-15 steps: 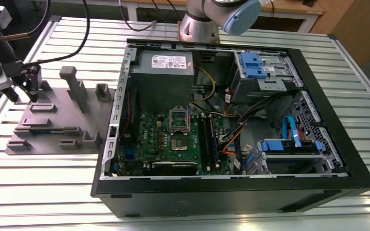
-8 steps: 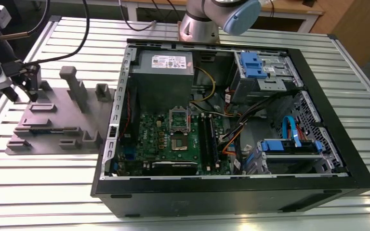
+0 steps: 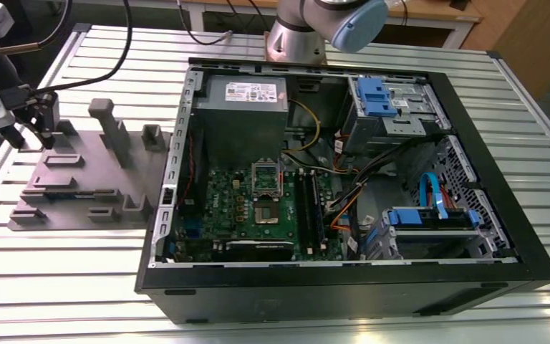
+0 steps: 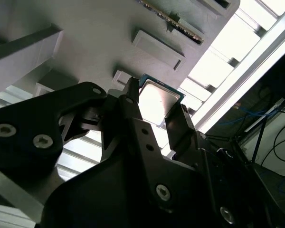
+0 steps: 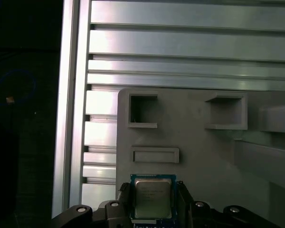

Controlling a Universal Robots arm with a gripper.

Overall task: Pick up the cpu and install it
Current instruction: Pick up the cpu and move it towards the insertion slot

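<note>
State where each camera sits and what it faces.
Exterior view: off the arm, looking down on case, fixture, arm and pincer.
First wrist view: on the wrist, facing the fixture past the pincer tips.
Second wrist view: on the wrist, looking along the pincer body.
Both wrist views share the cpu gripped in the pincer.
</note>
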